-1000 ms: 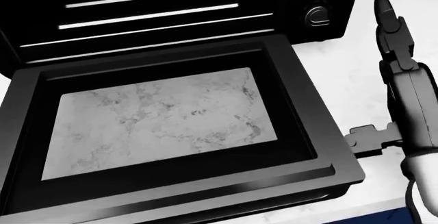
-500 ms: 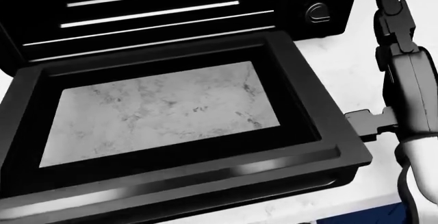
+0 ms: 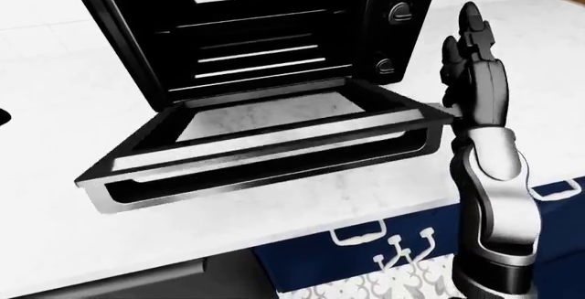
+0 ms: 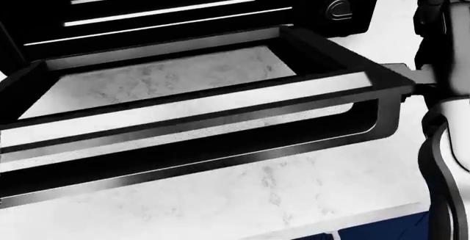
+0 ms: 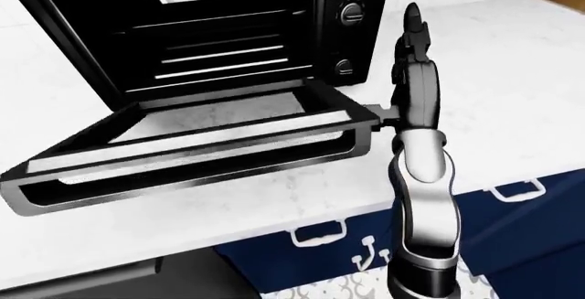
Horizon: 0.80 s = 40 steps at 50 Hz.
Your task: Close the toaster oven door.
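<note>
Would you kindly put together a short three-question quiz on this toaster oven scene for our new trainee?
1. True or false: the toaster oven door is fully shut.
2. Which robot hand stands beside the door's corner? A) left B) right
3. Fill in: in the left-eye view, two round ______ sit on the toaster oven, to the right of its opening.

Key:
1. False; the door hangs partly open, sloping up and out over the white counter.
2. B, with fingers straight, one digit touching the corner.
3. knobs

Three head cameras, downward on toaster oven (image 3: 274, 52)
</note>
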{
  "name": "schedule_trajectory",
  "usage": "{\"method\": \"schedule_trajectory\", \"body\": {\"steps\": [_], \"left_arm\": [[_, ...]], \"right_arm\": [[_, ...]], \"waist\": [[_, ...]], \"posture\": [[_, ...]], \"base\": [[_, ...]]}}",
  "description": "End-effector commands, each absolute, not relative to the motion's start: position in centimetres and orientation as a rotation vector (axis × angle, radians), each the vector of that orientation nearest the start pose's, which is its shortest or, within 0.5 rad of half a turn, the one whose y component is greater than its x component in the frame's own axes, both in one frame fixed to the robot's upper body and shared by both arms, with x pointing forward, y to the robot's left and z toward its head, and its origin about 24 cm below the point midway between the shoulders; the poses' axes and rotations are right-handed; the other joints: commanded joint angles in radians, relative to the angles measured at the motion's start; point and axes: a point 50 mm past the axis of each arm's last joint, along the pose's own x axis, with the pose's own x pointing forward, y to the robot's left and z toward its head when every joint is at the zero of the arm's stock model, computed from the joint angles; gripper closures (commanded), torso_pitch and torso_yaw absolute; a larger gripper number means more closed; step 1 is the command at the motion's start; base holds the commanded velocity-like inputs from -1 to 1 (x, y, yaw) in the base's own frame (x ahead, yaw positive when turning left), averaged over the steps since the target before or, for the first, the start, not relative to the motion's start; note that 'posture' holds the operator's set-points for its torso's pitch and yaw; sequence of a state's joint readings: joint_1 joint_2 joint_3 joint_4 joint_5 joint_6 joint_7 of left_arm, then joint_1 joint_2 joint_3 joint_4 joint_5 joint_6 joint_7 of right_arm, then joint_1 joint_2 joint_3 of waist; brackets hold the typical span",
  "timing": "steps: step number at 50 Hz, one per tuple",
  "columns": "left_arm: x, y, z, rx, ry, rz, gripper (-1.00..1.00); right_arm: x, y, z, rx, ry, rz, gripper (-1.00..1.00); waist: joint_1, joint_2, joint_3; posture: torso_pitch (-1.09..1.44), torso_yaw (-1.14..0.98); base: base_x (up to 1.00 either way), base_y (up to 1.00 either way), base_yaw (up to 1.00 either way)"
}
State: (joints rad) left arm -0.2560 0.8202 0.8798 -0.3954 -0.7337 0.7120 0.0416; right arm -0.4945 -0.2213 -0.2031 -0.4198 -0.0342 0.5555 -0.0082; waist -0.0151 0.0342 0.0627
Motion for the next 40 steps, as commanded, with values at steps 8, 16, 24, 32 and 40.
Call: {"method": "schedule_trajectory", "body": {"steps": [8, 16, 24, 32, 40], "left_arm": [[18.6, 34.7, 30.6, 0.079, -0.492, 0.393, -1.00], [18.6, 34.8, 30.5, 0.078, -0.492, 0.394, -1.00], [18.5, 34.7, 30.3, 0.077, -0.489, 0.391, -1.00], [18.4, 34.8, 30.4, 0.077, -0.491, 0.395, -1.00], [18.4, 34.9, 30.2, 0.080, -0.487, 0.394, -1.00]], "right_arm": [[28.8, -18.7, 26.5, -0.097, -0.505, -0.183, -1.00], [29.8, -18.2, 27.2, -0.050, -0.507, -0.211, -1.00], [31.1, -17.7, 27.7, -0.020, -0.503, -0.242, -1.00], [32.0, -16.9, 28.2, -0.010, -0.525, -0.276, -1.00], [33.4, -16.6, 28.7, -0.010, -0.534, -0.314, -1.00]], "waist": [[0.003, 0.002, -0.025], [0.002, 0.003, -0.023], [0.000, 0.004, -0.022], [-0.001, 0.006, -0.020], [-0.003, 0.010, -0.019]], "posture": [[0.00, 0.00], [0.00, 0.00], [0.00, 0.00], [0.00, 0.00], [0.00, 0.00]], "base": [[0.00, 0.00, 0.00], [0.00, 0.00, 0.00], [0.00, 0.00, 0.00], [0.00, 0.00, 0.00], [0.00, 0.00, 0.00]]}}
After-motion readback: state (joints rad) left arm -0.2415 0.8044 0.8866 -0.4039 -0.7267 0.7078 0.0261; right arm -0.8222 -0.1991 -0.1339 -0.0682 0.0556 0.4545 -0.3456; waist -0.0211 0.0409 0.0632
